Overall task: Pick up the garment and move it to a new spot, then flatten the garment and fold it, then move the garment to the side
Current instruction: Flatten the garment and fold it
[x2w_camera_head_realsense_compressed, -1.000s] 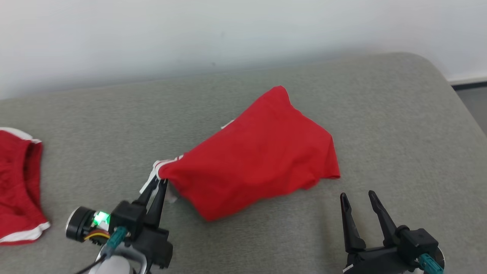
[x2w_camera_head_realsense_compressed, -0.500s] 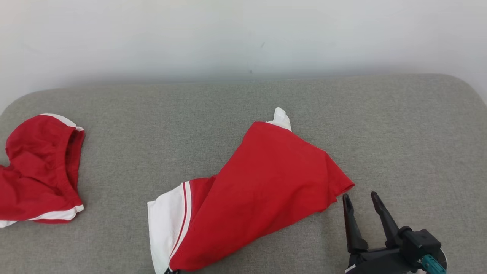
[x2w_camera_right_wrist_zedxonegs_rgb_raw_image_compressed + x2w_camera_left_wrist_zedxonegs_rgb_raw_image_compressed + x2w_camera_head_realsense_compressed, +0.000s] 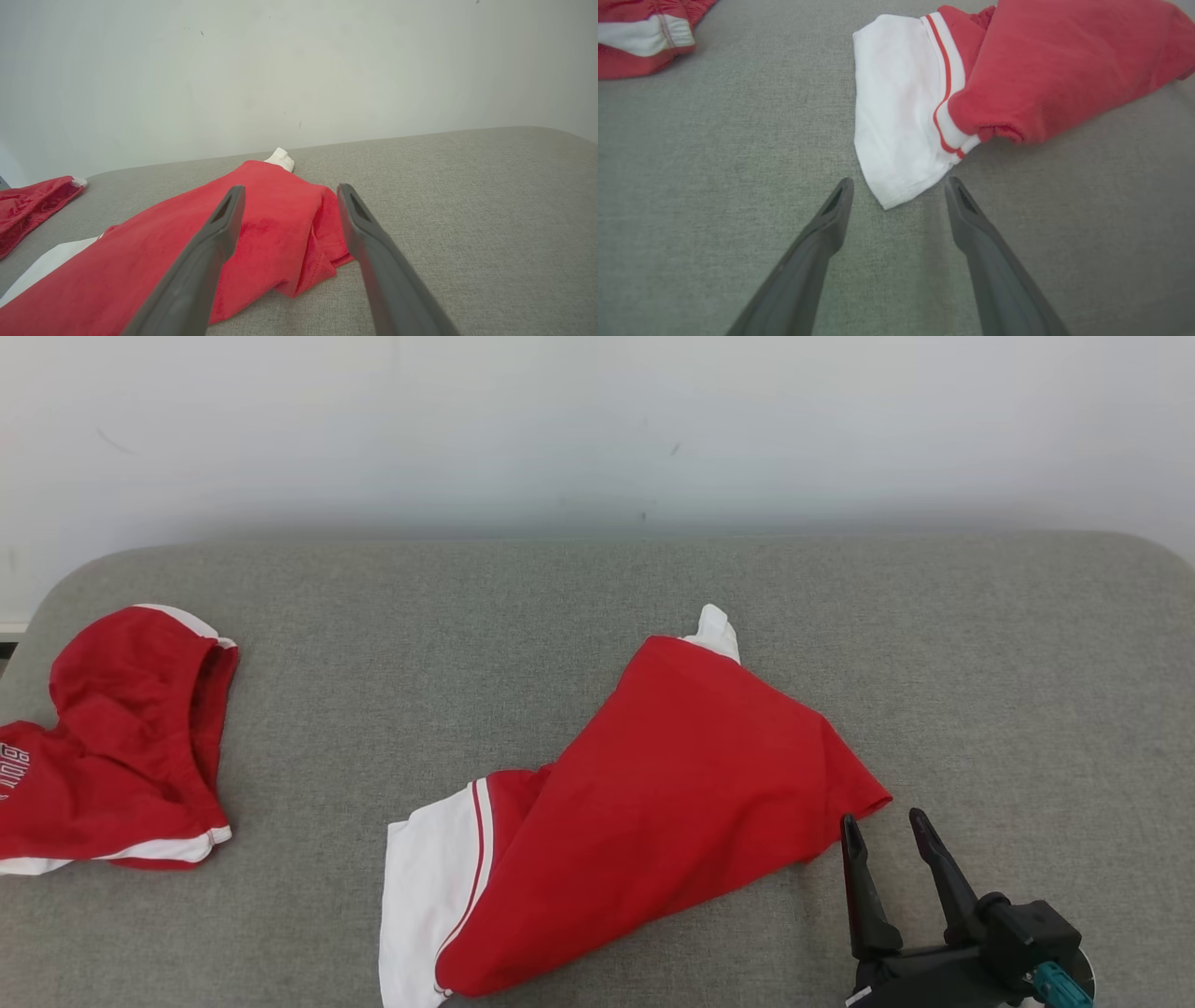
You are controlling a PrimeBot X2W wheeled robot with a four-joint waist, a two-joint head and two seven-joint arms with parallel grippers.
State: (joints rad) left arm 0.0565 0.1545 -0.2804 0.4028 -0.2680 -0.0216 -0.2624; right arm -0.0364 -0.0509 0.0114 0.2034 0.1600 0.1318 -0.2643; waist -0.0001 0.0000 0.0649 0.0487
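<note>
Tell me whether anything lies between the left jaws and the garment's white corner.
Nothing visible does. In the left wrist view the left jaws stand open over the bare grey surface, and the white corner of the garment reaches in between their tips. The second red garment lies well off to one side.

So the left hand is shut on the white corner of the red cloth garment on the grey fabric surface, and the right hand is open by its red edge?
No: the left wrist view shows the left hand open, the white corner of the red cloth garment lying loose between its fingers. The rest holds: grey fabric surface beneath, right hand open by the red edge.
</note>
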